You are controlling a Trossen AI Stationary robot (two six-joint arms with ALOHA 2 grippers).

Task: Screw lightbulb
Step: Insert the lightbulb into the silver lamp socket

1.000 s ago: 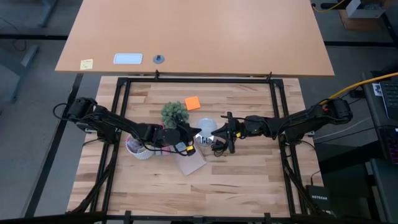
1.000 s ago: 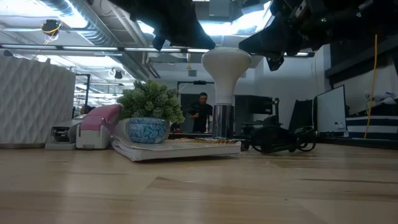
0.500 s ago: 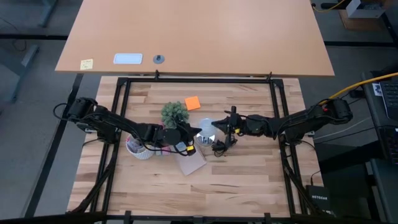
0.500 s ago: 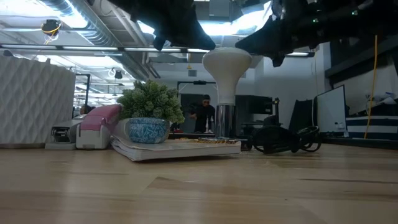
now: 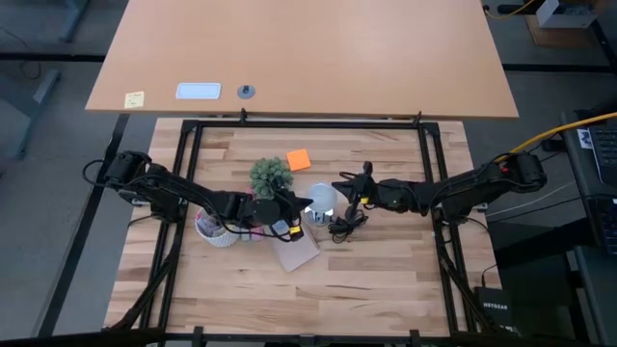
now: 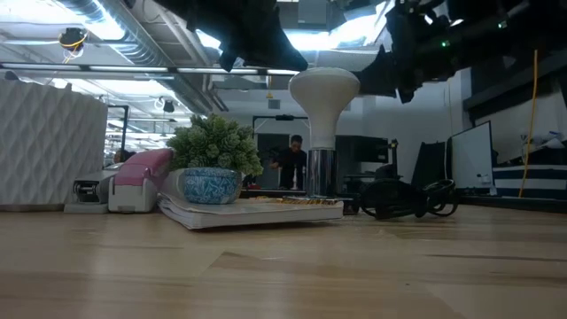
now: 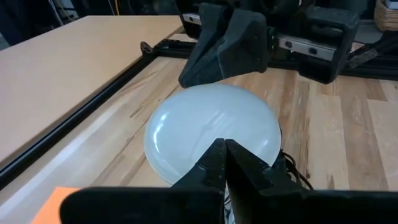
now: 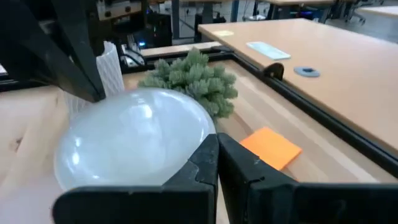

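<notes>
Flanking the lightbulb (image 6: 324, 90), left tool (image 5: 303, 211), right tool (image 5: 345, 185) crowd it.

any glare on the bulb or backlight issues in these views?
Left wrist view: streaky ceiling-light reflections across the lightbulb globe. Right wrist view: soft highlights on it too. Low view: bright ceiling lights behind leave both arms as dark silhouettes. High view: even light, no glare.

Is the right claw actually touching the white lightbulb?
Cannot tell. In the low view the right gripper meets the lightbulb edge, but no view shows contact or gap plainly.
</notes>
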